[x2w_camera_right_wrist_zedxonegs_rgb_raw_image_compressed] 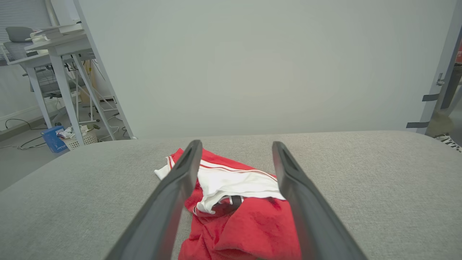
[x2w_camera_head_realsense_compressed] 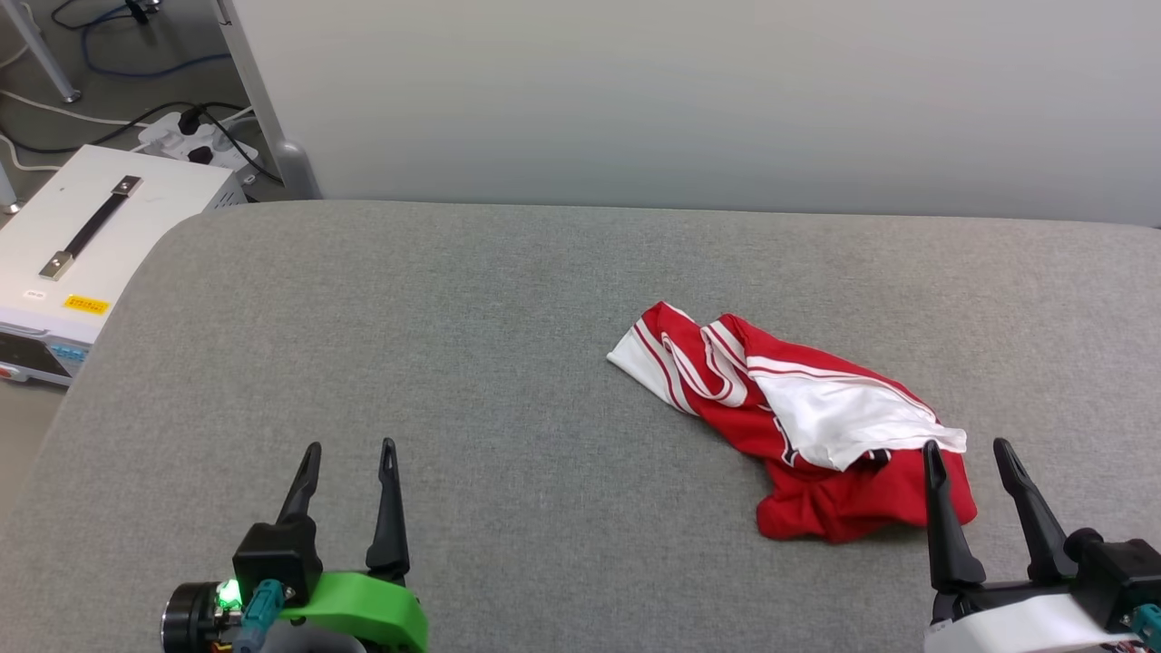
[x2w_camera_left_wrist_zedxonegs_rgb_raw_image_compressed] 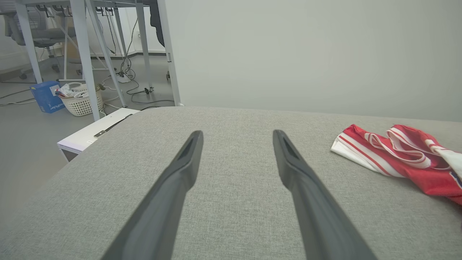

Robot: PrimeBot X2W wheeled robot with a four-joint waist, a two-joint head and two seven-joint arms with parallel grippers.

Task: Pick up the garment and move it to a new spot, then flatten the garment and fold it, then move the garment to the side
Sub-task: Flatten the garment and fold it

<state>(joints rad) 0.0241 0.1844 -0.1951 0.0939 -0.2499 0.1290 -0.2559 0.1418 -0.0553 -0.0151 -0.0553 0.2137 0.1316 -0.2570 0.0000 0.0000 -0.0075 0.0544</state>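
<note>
A grey fabric-covered worktop (x2w_camera_head_realsense_compressed: 435,326) with rounded corners carries the garment (x2w_camera_head_realsense_compressed: 807,426), a crumpled red heap with a white sleeve folded across its top and striped trim at its far-left end. Behind the garment a plain pale wall panel (x2w_camera_head_realsense_compressed: 689,91) rises at the worktop's far edge. Well to the garment's left, past the worktop's corner, a white case (x2w_camera_head_realsense_compressed: 95,231) with a black handle sits on the floor, a power strip (x2w_camera_head_realsense_compressed: 195,136) and cables beyond it. Further off stand white desk legs (x2w_camera_left_wrist_zedxonegs_rgb_raw_image_compressed: 85,54), a basket (x2w_camera_left_wrist_zedxonegs_rgb_raw_image_compressed: 78,104) and a blue box (x2w_camera_left_wrist_zedxonegs_rgb_raw_image_compressed: 46,96). The right pincer (x2w_camera_head_realsense_compressed: 965,443) hovers at the garment's near-right edge, fingers spread wide, holding nothing. The left pincer (x2w_camera_head_realsense_compressed: 350,444), well left of the garment, is likewise wide apart and empty
</note>
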